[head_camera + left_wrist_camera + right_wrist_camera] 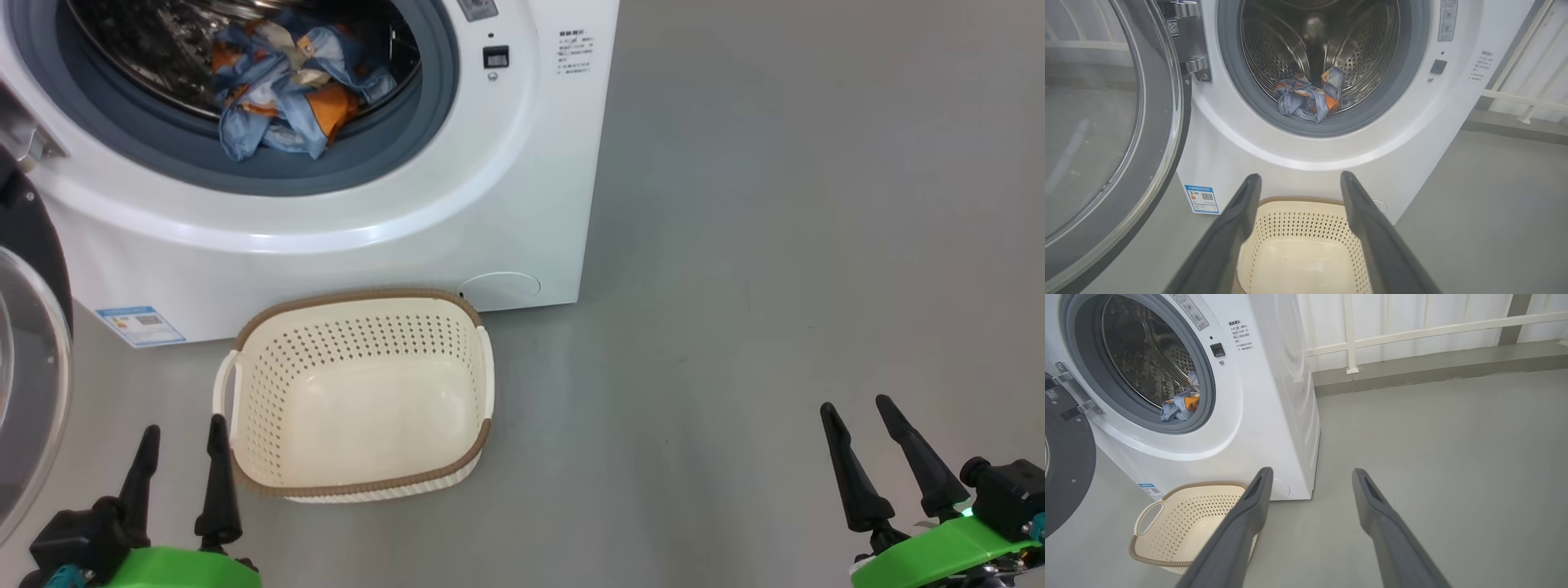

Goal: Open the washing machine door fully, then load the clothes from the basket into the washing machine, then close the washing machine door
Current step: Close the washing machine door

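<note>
**Laundry station: washer open, load in drum**

1. Washing machine [506,188]: white front-loader on the grey floor [775,245], drum mouth uncovered.
2. Washing machine door [1106,134]: swung wide to the robot's left on its hinge, glass bowl facing out.
3. Basket [269,384]: on the floor just before the washer's base, bare cream bottom showing.
4. Clothes [286,90]: blue-and-orange heap at the drum's front, partly lying on the grey seal.
5. Left gripper [184,425]: fingers apart, holding nothing, just beside the basket's left end.
6. Right gripper [856,404]: fingers apart, holding nothing, over bare floor, well apart from the basket.
</note>
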Tool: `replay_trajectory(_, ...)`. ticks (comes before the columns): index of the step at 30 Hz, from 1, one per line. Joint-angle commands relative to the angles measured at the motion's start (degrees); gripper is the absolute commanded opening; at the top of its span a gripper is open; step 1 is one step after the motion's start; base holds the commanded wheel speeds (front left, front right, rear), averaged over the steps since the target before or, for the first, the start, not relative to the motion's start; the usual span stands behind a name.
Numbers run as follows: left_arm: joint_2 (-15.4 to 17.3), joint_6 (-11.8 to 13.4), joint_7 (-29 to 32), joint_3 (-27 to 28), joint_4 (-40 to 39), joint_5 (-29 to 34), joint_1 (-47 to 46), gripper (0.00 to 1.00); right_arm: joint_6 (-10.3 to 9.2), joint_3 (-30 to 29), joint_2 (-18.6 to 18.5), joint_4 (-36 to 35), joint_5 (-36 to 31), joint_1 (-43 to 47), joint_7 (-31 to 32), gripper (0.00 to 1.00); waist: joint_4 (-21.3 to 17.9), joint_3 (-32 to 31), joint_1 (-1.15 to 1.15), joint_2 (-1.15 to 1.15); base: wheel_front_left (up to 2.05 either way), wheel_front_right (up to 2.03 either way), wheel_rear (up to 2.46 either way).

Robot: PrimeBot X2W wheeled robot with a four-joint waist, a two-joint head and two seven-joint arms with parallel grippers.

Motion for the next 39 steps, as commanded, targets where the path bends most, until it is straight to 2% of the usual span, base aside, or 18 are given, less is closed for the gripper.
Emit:
replay_trajectory(1, 1.39, -0.09, -0.36, 1.54, -1.79, -0.39, -0.32, 1.0, 0.17, 1.15, -1.0, -1.29, 0.25, 0.7, -0.68, 1.0, -0.04, -0.08, 0.0, 0.0, -0.75, 0.75, 0.0)
replay_trajectory(9, 1.29, -0.09, -0.36, 1.24, -1.63, -0.59, 0.05, 1.0, 0.17, 1.16, -1.23, -1.32, 0.27, 1.11, -0.68, 1.0, 0.56, -0.67, 0.0, 0.0, -0.21, 0.21, 0.0)
replay_trajectory(16, 0.6, -0.09, -0.36, 1.72, -0.78, -1.1, 0.26, 1.0, 0.17, 2.01, -1.88, -1.49, 0.36, 1.02, -0.68, 1.0, 3.53, -0.86, 0.0, 0.0, 0.0, 0.0, 0.0)
replay_trajectory(30, -1.17, -0.09, -0.36, 2.56, -0.48, -2.2, 1.94, 1.0, 0.17, 6.11, -4.72, -1.06, 0.79, -0.81, -0.68, 1.0, 16.01, -0.69, 0.0, 0.0, 0.0, 0.0, 0.0)
replay_trajectory(31, -1.17, -0.09, -0.36, 2.56, -0.48, -2.2, 1.94, 1.0, 0.17, 6.11, -4.72, -1.06, 0.79, -0.81, -0.68, 1.0, 16.01, -0.69, 0.0, 0.0, 0.0, 0.0, 0.0)
replay_trajectory(33, -1.35, -0.09, -0.36, 2.37, -0.28, -2.62, 2.2, 1.0, 0.17, 6.75, -5.52, -0.81, 0.98, -1.22, -0.68, 1.0, 19.13, -0.7, 0.0, 0.0, 0.0, 0.0, 0.0)
replay_trajectory(34, -1.35, -0.09, -0.36, 2.37, -0.28, -2.62, 2.2, 1.0, 0.17, 6.75, -5.52, -0.81, 0.98, -1.22, -0.68, 1.0, 19.13, -0.7, 0.0, 0.0, 0.0, 0.0, 0.0)
replay_trajectory(39, -1.47, -0.09, -0.36, 2.02, -0.09, -3.81, 2.58, 1.0, 0.17, 8.02, -6.66, -0.55, 1.16, -1.83, -0.68, 1.0, 24.01, -0.64, 0.0, 0.0, 0.0, 0.0, 0.0)
